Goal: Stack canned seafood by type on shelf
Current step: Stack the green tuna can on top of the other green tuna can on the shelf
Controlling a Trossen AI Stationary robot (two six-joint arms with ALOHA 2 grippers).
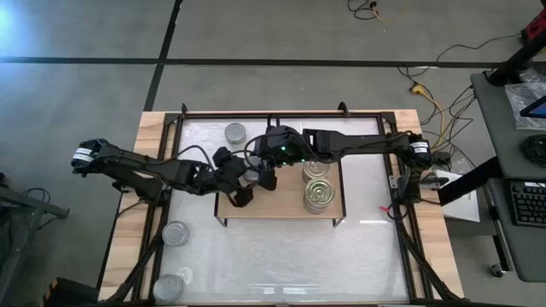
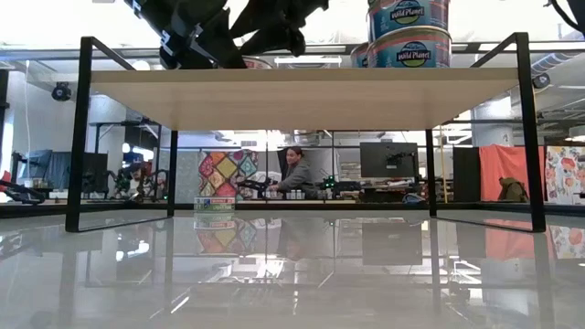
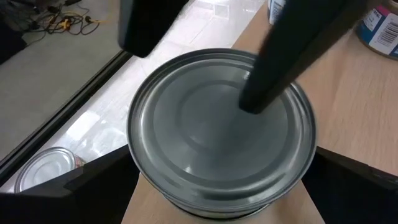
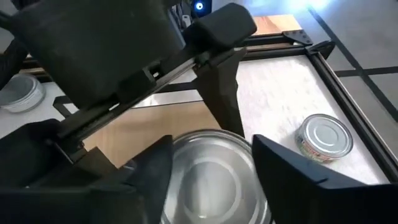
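Sitting on the shelf (image 3: 348,118), a plain silver-grey can (image 3: 221,127), seemingly undented.

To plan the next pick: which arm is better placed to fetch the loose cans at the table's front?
Left. The two front cans lie on the left arm's side, and the left gripper is open. The right gripper reaches across the shelf from the right side.

Light-wood shelf (image 1: 281,207) on black legs; on it a plain silver-grey can (image 3: 221,130) and gold ribbed cans (image 1: 319,194) with teal-and-pink labels.
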